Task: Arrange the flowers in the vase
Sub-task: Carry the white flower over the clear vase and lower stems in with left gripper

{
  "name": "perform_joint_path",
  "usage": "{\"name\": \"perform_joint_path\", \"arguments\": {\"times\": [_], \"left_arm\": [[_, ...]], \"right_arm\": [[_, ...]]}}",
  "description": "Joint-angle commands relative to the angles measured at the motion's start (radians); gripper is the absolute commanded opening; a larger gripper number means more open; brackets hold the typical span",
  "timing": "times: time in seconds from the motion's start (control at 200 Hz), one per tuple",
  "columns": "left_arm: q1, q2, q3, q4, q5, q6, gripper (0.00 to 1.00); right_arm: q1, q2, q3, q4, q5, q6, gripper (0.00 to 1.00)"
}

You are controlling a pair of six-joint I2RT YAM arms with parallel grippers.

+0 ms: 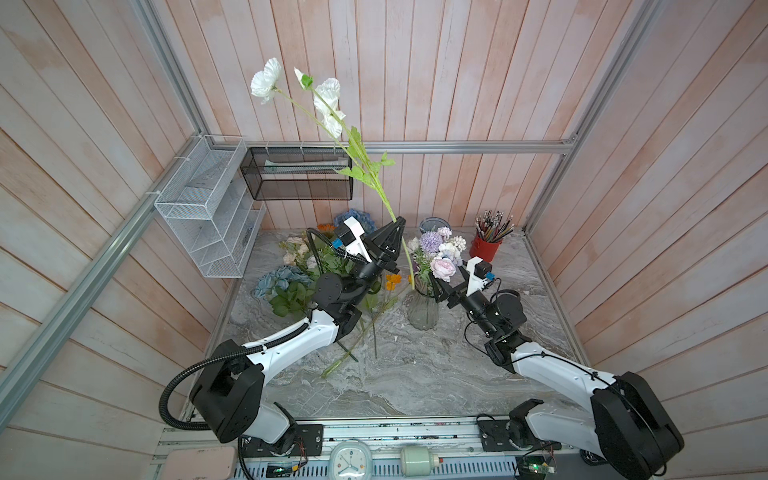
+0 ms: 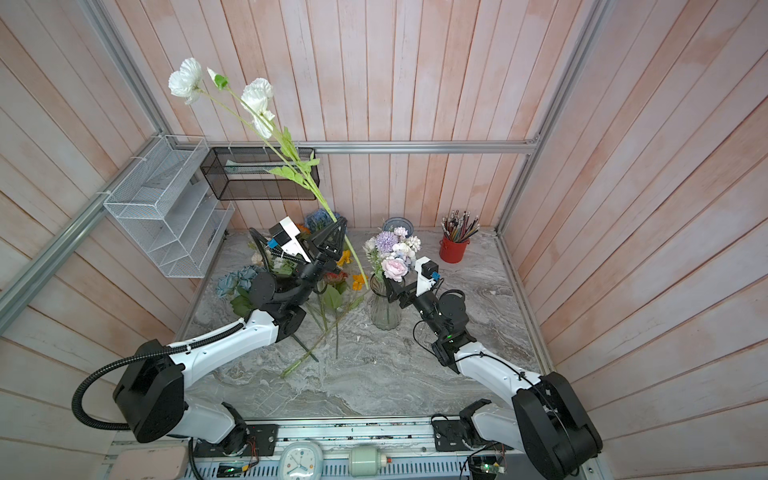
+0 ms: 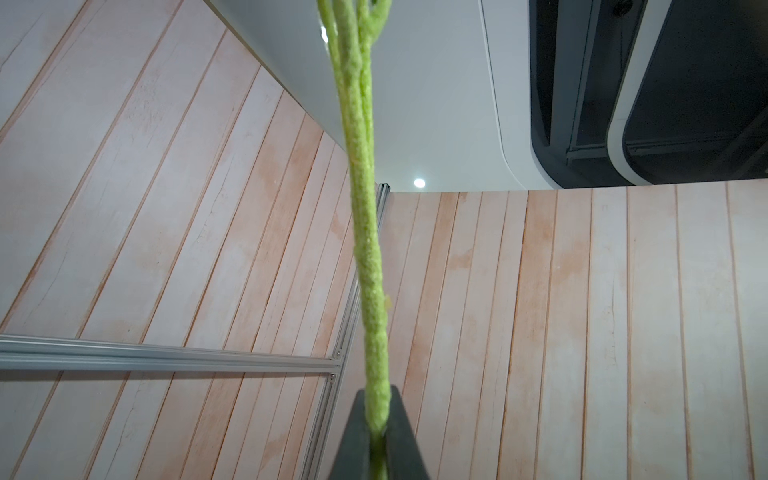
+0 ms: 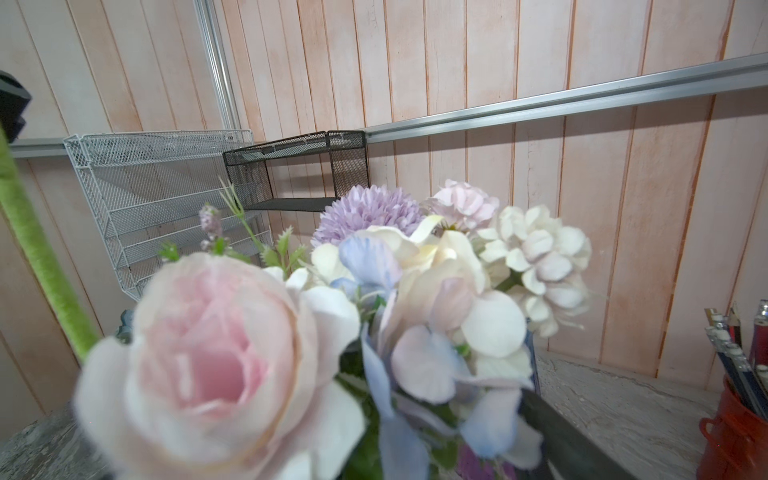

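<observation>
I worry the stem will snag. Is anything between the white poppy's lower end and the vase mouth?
The bouquet already in the vase crowds its mouth. The white poppy stem, pinched by the left gripper, ends at the rim's left side. The open right gripper is at the neck's other side, off the path.

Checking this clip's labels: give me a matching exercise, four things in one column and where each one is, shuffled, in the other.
Things
1. white poppy stem
2. glass vase
3. red pot
4. dusty-blue blooms

Places
A. lying on the left side of the table
B. back right corner, full of pencils
C. clamped in the left gripper, blossoms high up
D. mid-table, holding a pastel bouquet

Pairs: 1-C, 2-D, 3-B, 4-A
</observation>
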Motion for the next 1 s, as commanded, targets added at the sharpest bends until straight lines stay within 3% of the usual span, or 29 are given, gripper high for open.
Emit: {"name": "perform_joint_path", "arguments": {"times": [0.0,0.39,0.745,0.83,0.995], "left_arm": [[-0.004,0.039,0.045,0.061,0.023,-0.021,0.0],[-0.045,0.174,-0.018,0.14,0.039,0.031,0.0],[-0.103,0.174,-0.174,0.022,0.033,0.087,0.0],[-0.112,0.17,-0.202,-0.01,0.028,0.098,0.05],[-0.123,0.162,-0.256,-0.062,0.009,0.106,0.24]], "right_arm": [[-0.007,-0.018,-0.021,0.05,0.011,0.018,0.98],[-0.015,-0.025,-0.04,0.064,0.003,0.024,0.98],[-0.016,-0.026,-0.046,0.067,-0.007,0.03,0.98],[-0.017,-0.026,-0.047,0.064,-0.007,0.032,0.98],[-0.016,-0.029,-0.054,0.063,-0.006,0.039,0.98]]}}
